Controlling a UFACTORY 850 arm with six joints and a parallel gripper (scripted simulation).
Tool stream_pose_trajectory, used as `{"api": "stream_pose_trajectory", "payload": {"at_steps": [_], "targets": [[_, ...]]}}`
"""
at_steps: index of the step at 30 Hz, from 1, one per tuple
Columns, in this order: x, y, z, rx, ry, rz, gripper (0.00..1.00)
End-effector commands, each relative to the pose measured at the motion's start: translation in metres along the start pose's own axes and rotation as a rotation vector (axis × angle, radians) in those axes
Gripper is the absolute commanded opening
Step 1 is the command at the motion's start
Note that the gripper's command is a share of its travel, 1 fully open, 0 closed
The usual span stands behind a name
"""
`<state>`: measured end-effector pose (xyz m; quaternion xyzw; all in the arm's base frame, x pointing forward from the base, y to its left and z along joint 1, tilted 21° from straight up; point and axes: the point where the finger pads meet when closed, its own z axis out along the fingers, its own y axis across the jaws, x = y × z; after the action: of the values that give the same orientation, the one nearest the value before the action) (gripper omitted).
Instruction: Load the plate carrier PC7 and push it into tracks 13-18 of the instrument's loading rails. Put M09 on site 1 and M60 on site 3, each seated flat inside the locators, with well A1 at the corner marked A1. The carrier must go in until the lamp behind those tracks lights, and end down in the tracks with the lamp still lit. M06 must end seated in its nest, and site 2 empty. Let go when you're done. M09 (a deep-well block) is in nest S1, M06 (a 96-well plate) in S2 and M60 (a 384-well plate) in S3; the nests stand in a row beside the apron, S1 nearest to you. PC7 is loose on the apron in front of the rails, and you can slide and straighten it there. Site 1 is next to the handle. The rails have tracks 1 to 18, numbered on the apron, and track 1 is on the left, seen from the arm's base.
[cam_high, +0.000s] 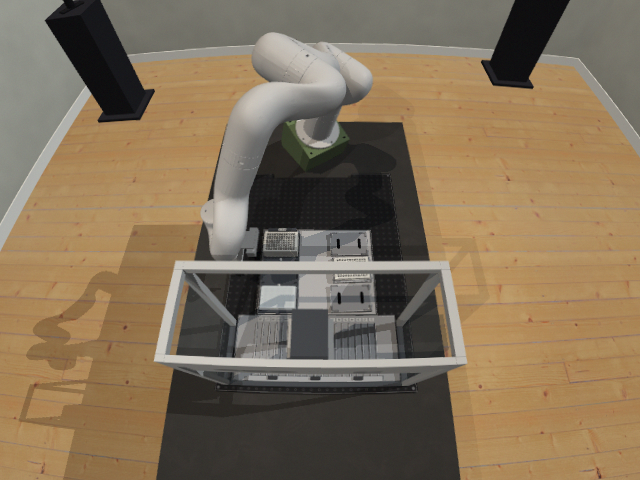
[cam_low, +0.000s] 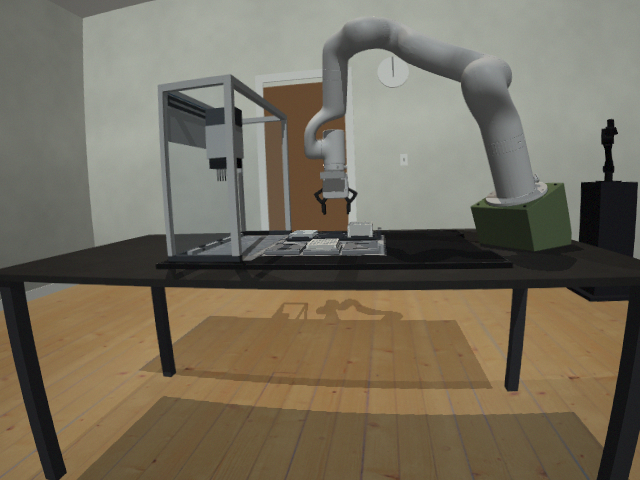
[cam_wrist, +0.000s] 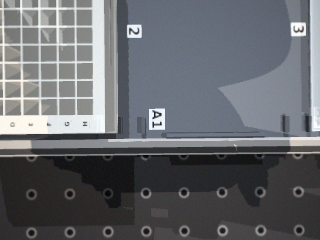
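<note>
a: top view first. where was pc7 (cam_high: 278, 279)?

b: on the pale apron in front of the rails, short of the instrument frame (cam_high: 178, 310) and not in the tracks. m09 (cam_high: 281, 243) sat on the carrier end nearest the green base block (cam_high: 305, 157). m60 (cam_high: 278, 298) sat on the end nearest the rails. the frame's top bar hid the middle site.

a: and the nests?

b: in a row on the other side of the apron. m06 (cam_high: 351, 269) was in the middle nest, partly under the same bar.

a: end effector (cam_high: 251, 243)?

b: just beside m09, off the carrier's outer long edge. its fingers could not be made out from above.

a: exterior view?

b: it hung above the tabletop (cam_low: 77, 263) with its fingers spread to full width, gripping nothing and touching nothing. below it, m09 showed as the tall pale block, m06 as the flat plate nearest the camera, and m60 was low in the far row towards the frame.

a: wrist view?

b: it looked straight down on the carrier's long edge. m09's well grid filled the left. the dark deck between labels 2 (cam_wrist: 133, 31) and 3 (cam_wrist: 297, 30) carried no plate. an a1 mark (cam_wrist: 157, 119) sat at that site's near corner, by the locator pins. a pale strip at the far right edge was probably m60. the perforated board (cam_wrist: 165, 200) lay below the carrier edge.
</note>
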<state>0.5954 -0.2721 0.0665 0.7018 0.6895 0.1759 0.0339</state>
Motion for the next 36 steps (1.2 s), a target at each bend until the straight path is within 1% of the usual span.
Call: {"api": "stream_pose_trajectory", "payload": {"at_steps": [1,6,8,23,34,35,36], "targets": [[0.0,0.001,-0.01,-0.001,-0.001,0.0,1.0],[0.0,0.001,-0.018,-0.001,-0.001,0.0,1.0],[0.0,0.001,-0.018,-0.001,-0.001,0.0,1.0],[0.0,0.001,-0.043,-0.001,-0.001,0.0,1.0],[0.0,0.001,-0.043,-0.001,-0.001,0.0,1.0],[0.002,-0.003,-0.043,-0.001,-0.001,0.033,0.82],[0.005,-0.008,-0.043,-0.001,-0.001,0.066,0.82]]}}
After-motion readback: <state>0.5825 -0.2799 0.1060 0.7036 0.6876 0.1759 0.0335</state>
